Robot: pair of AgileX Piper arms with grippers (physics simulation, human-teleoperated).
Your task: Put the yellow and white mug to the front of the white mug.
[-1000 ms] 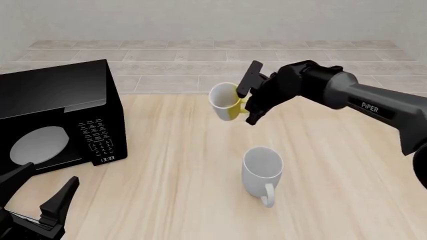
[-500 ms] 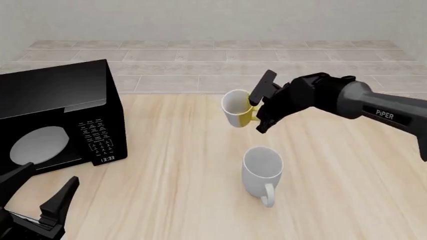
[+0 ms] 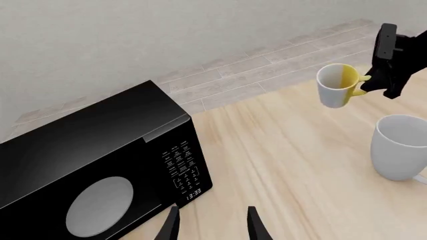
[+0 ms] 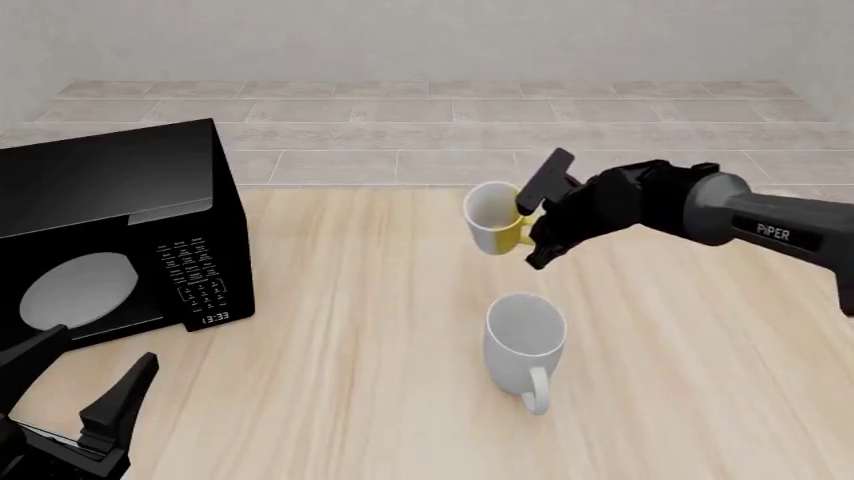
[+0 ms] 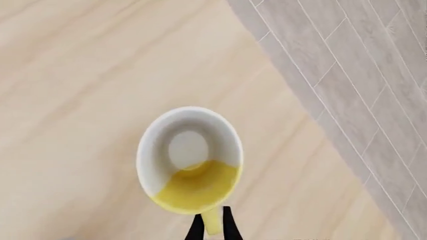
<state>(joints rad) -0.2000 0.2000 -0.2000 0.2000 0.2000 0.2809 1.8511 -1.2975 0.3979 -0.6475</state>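
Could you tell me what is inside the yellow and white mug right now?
Nothing: the right wrist view looks straight into the yellow and white mug and shows a bare pale bottom. Its yellow handle is partly covered by the right end effector.

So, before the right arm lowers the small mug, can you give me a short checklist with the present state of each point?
1. Right gripper shut on the handle of the yellow and white mug: ok.
2. Mug held off the table: ok; it is tilted.
3. White mug standing upright, untouched: ok.
4. Held mug beyond the white mug, clear of it: ok.
5. Left gripper open, near the microwave, far from both mugs: ok.
6. Exact height above the table: cannot tell.
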